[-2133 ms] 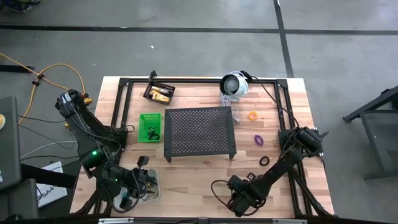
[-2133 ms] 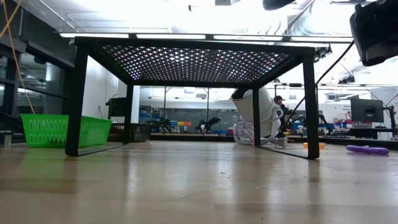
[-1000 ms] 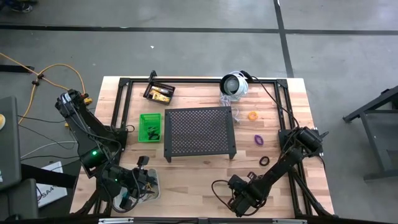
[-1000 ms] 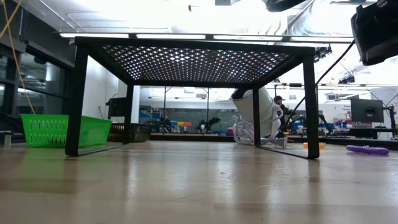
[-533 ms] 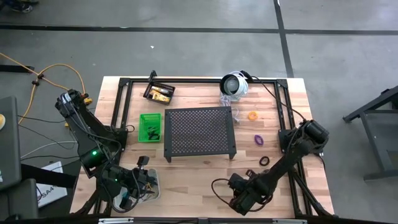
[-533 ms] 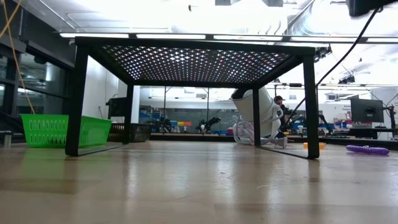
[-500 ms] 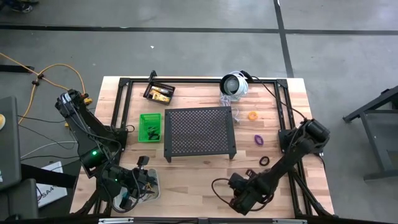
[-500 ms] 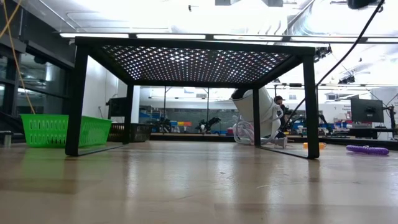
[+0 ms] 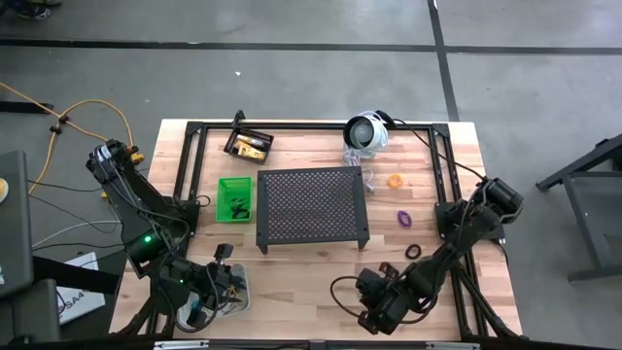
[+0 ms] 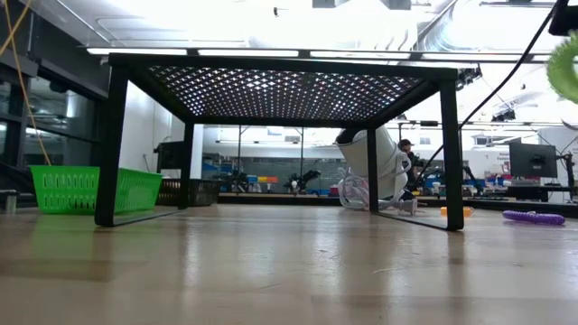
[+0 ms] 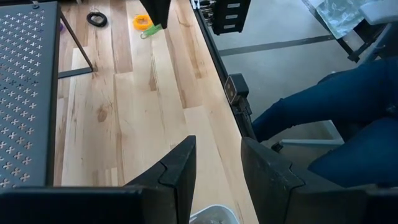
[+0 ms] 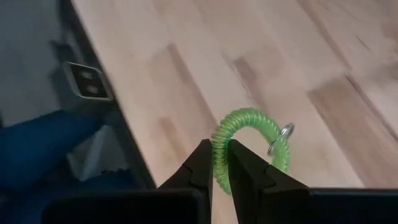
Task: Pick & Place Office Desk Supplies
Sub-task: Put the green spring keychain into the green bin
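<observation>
My right gripper is near the table's front edge. It is shut on a green coil loop that carries a small metal ring. The low view shows the loop high above the table. My left gripper stands open at the front left, over the clear bin. Orange, purple and black loops lie flat on the table's right side. A green bin and a black bin stand on the left. My right gripper pinches the green loop's coil between its two fingers, which lie across the coil strand. The rest of the loop, with the metal ring, stands out beyond the fingertips. The loop is lifted clear of the table.
The black perforated stand fills the table's middle. A round white device with a cable sits behind it. A person in blue trousers sits close to the table's front edge. Bare wood lies between the stand and the front edge.
My right arm has risen, its elbow swinging toward the table's right and far side. The dark arm part at the low view's upper right has gone up out of the picture. The green loop now shows there, held high.
</observation>
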`<state>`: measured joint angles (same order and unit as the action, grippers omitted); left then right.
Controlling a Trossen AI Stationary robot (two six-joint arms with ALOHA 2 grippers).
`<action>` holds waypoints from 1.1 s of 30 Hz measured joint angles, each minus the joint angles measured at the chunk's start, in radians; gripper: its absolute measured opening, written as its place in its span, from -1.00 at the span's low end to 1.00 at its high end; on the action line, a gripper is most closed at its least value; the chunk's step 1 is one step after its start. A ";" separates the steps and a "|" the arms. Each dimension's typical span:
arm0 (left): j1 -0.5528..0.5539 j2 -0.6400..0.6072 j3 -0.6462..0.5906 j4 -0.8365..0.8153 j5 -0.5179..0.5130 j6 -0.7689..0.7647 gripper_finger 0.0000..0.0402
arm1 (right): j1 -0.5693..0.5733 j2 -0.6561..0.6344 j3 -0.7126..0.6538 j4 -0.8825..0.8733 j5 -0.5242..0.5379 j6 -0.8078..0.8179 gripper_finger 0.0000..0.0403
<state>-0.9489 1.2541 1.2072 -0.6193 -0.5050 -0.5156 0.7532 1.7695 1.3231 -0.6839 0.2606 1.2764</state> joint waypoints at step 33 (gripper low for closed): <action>0.000 0.000 0.000 0.000 0.000 0.000 -0.39 | -0.337 -0.001 0.001 0.862 -0.391 -0.758 -0.88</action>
<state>-0.9492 1.2541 1.2072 -0.6190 -0.5053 -0.5153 0.4160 1.7687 1.3240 0.1781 -0.1301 0.5182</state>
